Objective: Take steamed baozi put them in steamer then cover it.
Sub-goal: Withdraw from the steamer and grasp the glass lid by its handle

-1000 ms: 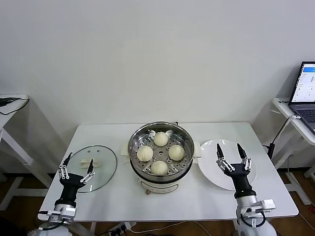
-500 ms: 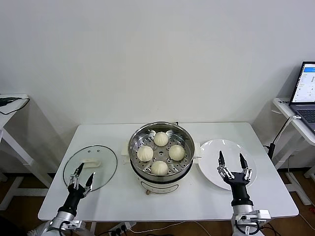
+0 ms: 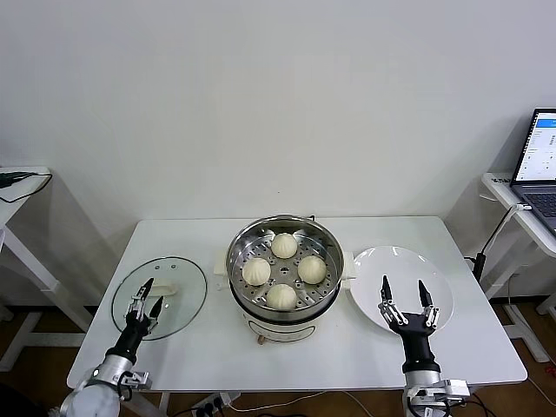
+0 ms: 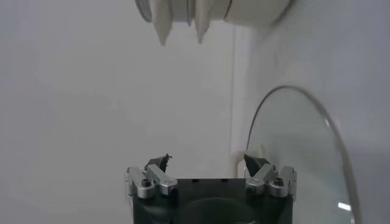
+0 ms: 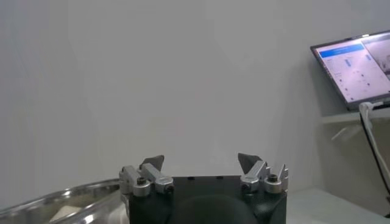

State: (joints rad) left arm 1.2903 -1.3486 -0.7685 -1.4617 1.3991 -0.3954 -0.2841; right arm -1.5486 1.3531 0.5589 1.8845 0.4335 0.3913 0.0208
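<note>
A white plate (image 3: 401, 300) lies on the white table (image 3: 452, 347); a laptop (image 3: 540, 165) sits on a side desk.

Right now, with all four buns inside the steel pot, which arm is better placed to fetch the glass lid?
Left. Its end effector is open over the near edge of the round clear glass lid, left of the steamer; the right end effector hovers over the white plate.

Plain white wall (image 3: 278, 95) facing me, white table (image 3: 217, 347) sitting against it, white side desk (image 3: 17, 187) standing to my left, open laptop (image 3: 537, 161) glowing on another desk (image 3: 521, 208) right, wooden floor (image 3: 26, 343) showing underneath
</note>
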